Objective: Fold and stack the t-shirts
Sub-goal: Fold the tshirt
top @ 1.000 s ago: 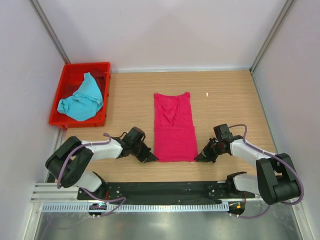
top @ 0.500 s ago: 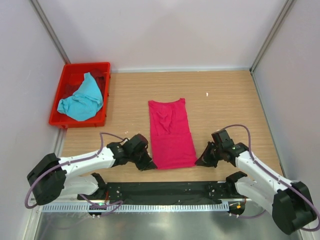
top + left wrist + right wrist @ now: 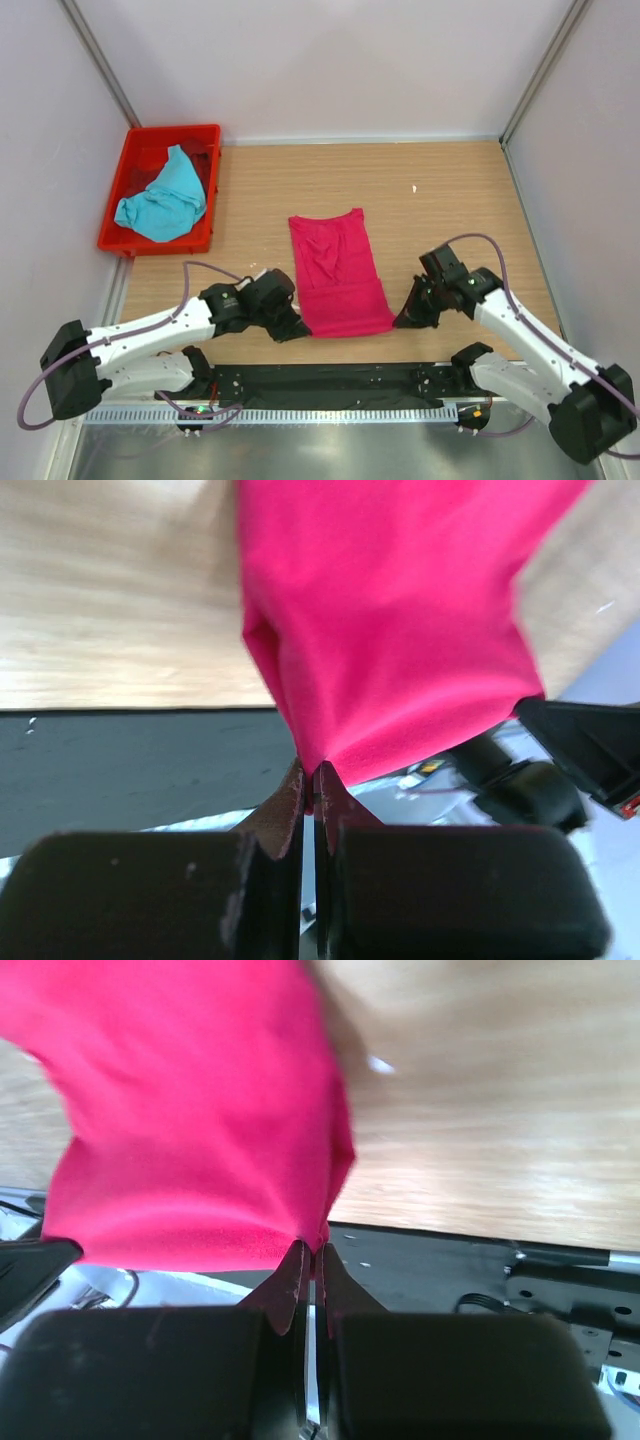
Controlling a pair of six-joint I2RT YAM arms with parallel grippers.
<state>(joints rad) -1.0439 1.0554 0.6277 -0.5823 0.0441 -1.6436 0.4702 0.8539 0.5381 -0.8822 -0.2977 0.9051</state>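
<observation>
The magenta-pink t-shirt (image 3: 336, 270) lies as a long folded strip in the middle of the table, its near edge lifted. My left gripper (image 3: 298, 332) is shut on its near left corner (image 3: 312, 770). My right gripper (image 3: 400, 322) is shut on its near right corner (image 3: 318, 1235). Both wrist views show the pink cloth (image 3: 390, 630) (image 3: 190, 1110) hanging from the pinched tips above the wood. The turquoise-blue t-shirt (image 3: 162, 198) lies crumpled in the red crate (image 3: 206, 134) at the far left.
The black base plate (image 3: 330, 380) and metal rail run along the near edge below the grippers. A small white speck (image 3: 414, 188) lies on the wood at the far right. Walls close in both sides.
Both grippers have lifted the pink shirt's near edge. The shirt has slid nearer and turned slightly.
</observation>
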